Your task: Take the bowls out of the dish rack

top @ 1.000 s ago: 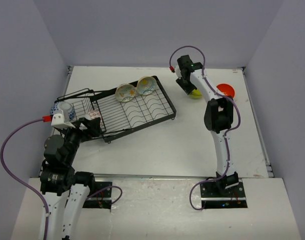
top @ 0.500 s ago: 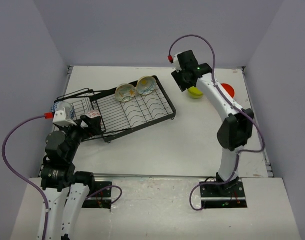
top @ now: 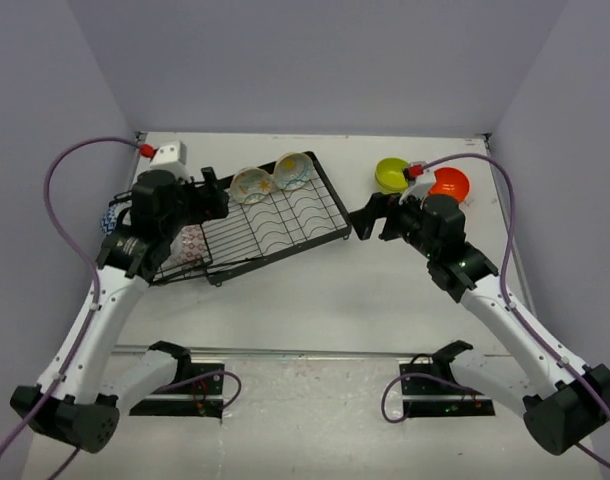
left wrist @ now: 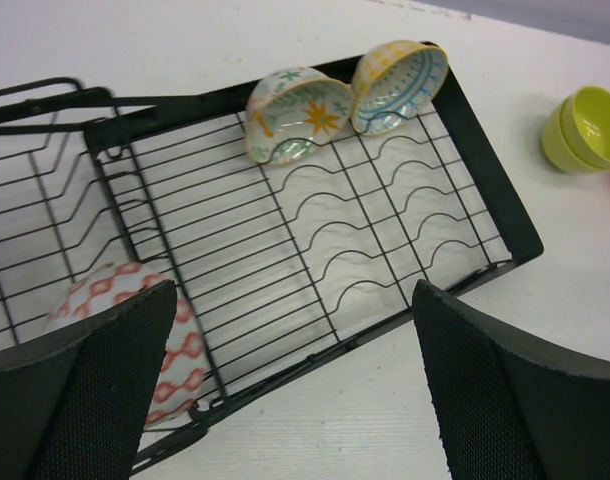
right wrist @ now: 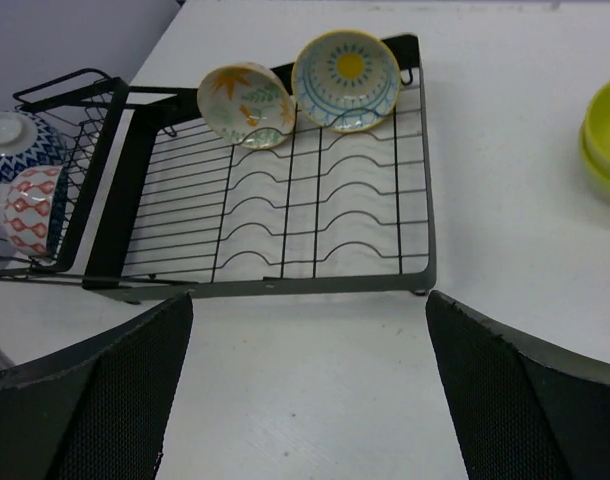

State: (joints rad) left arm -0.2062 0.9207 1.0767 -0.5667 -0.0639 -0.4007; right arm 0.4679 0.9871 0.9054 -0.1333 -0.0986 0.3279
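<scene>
With three bowls out on the white table (top: 285, 300), the unloading stands between picks. Two nested lime green round bowls (top: 392, 175) and a glossy orange-red bowl (top: 451, 183) sit on the table to the right of the large black wire dish rack (top: 275, 225), apart from it.

Four bowls are in the rack. A cream bowl with an orange leaf pattern (right wrist: 245, 105) and a cream bowl with a teal rim and yellow centre (right wrist: 347, 80) stand on edge, touching, in the slots at its far end. A red-and-white patterned bowl (right wrist: 30, 210) and a blue-and-white patterned bowl (right wrist: 10, 140) sit in the smaller basket at its left end.

The left gripper (top: 213, 192) hovers over the rack beside the basket. The right gripper (top: 370, 222) hangs just off the rack's right end. Both are spread wide and empty.

The next move is probably a reach for one tilted rim, one finger on each side of the wall, then a lift straight up clear of the wires.
</scene>
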